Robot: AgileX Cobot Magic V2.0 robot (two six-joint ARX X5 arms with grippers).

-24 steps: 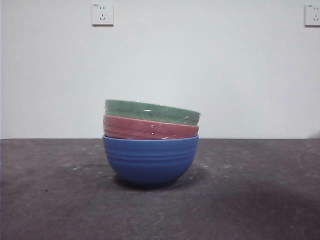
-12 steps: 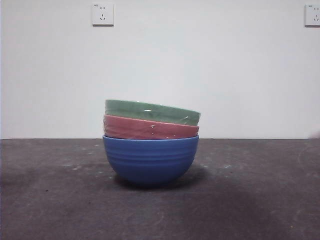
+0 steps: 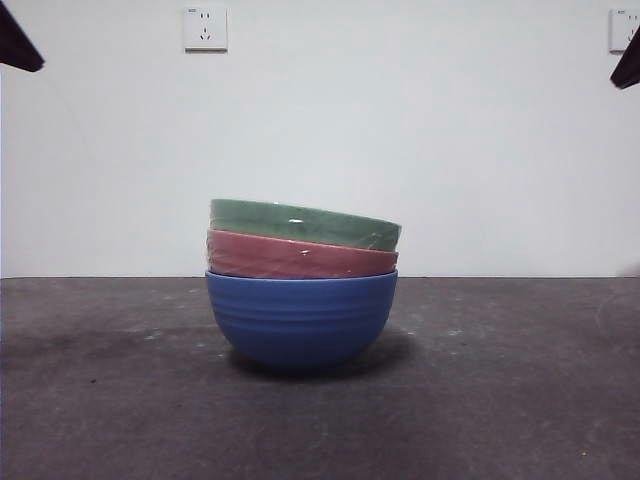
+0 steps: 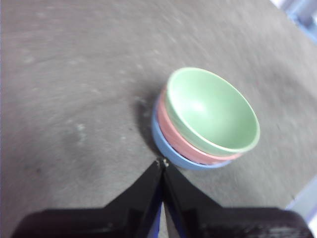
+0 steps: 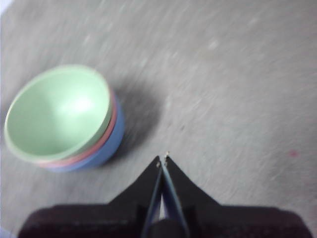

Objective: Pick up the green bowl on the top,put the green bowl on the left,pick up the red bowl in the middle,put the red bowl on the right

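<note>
Three bowls sit nested in one stack on the dark desk (image 3: 100,400). The blue bowl (image 3: 301,320) is at the bottom and rests on the desk. The red bowl (image 3: 300,256) sits inside the blue bowl, with only its upper ridged band showing above the blue rim. The green bowl (image 3: 304,224) sits inside the red bowl on top of the stack, tilted so that its rim stands higher on one side than the other. Its inside is bare and glossy.

The left end effector (image 4: 162,162) hangs above the desk, well to the left of the stack, with its two jaws pressed together to a point and nothing between them. It touches no bowl. The right end effector (image 5: 162,157) hangs over bare desk on the other side of the stack, well apart from the blue bowl; its jaws are likewise closed tip to tip and hold nothing.

In the front view each arm shows only as a black tip at a top corner, high above the stack and well apart from it. Two white wall sockets (image 3: 205,29) sit on the pale wall behind the stack.
</note>
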